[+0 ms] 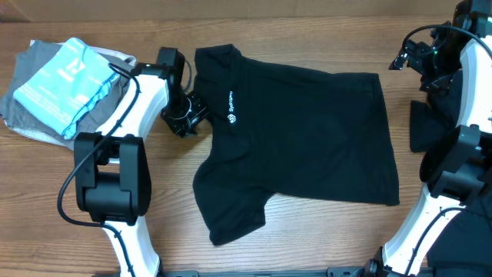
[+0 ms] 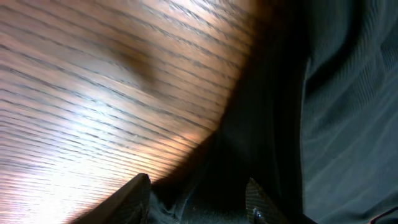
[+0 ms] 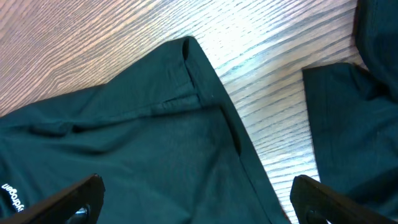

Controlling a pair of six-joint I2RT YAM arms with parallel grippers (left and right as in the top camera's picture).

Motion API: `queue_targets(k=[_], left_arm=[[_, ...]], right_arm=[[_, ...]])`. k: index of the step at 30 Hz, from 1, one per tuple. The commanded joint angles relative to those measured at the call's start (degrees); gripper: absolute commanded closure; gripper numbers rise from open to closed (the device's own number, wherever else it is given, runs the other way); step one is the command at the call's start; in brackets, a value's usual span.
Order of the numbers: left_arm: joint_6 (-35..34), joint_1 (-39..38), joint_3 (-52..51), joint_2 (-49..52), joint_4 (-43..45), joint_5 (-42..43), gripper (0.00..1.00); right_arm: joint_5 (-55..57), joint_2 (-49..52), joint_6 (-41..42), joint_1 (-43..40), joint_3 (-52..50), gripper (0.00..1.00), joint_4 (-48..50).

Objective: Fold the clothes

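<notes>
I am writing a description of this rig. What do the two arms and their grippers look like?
The left arm and the right arm both have white rounded links and bulky black joint housings. A thin black cable loops along the left arm. The left gripper and the right gripper are black, with dark flat fingers. No markings can be read.

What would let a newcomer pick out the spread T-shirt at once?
Start at the middle of the wooden table. The T-shirt lies spread there, black and wide. Unlike the black cloth at the right edge, it carries small white lettering; the pile at far left is grey and light blue.
</notes>
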Motion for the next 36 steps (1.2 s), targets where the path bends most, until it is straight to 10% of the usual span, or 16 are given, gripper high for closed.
queue_targets(k=[1,36], left_arm=[[0.66,1.01,1.31,-0.17,0.61,1.09,0.48],[-2.14,-1.75,1.38,-0.15,4.90,-0.13,0.48]], right_arm=[[-0.39,-1.38,0.22,0.17,1.16,0.00,0.17],[-0.39,-1.38,0.24,0.15,1.16,0.00,0.20]])
